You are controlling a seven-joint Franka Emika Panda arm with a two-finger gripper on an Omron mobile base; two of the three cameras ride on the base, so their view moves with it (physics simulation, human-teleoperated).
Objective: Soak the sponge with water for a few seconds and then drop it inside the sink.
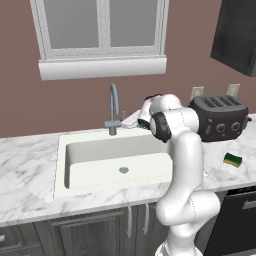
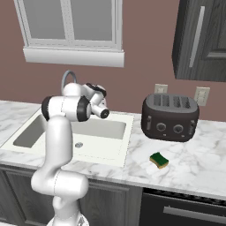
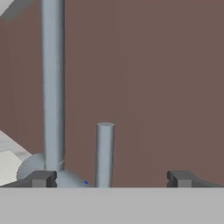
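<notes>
The yellow sponge [image 1: 232, 159] [image 2: 159, 160] with its green scrub layer lies on the marble counter in front of the toaster, right of the sink [image 1: 60, 165] [image 2: 126, 141]. My gripper [image 3: 111, 179] is open with nothing between its fingers, and it is held at the back of the sink, far from the sponge. It faces the wall close to the grey tap [image 1: 114, 107] [image 2: 66, 79] [image 3: 52, 87]. The tap's upright lever [image 3: 105, 153] stands just ahead, between the fingertips [image 3: 41, 178]. The water is out of view.
A dark four-slot toaster [image 1: 220, 117] [image 2: 170, 117] stands against the wall behind the sponge. A window sill [image 1: 102, 67] juts out above the tap. A dark wall cabinet [image 2: 203, 39] hangs at the upper right. Marble counter [image 2: 198, 167] surrounds the sponge.
</notes>
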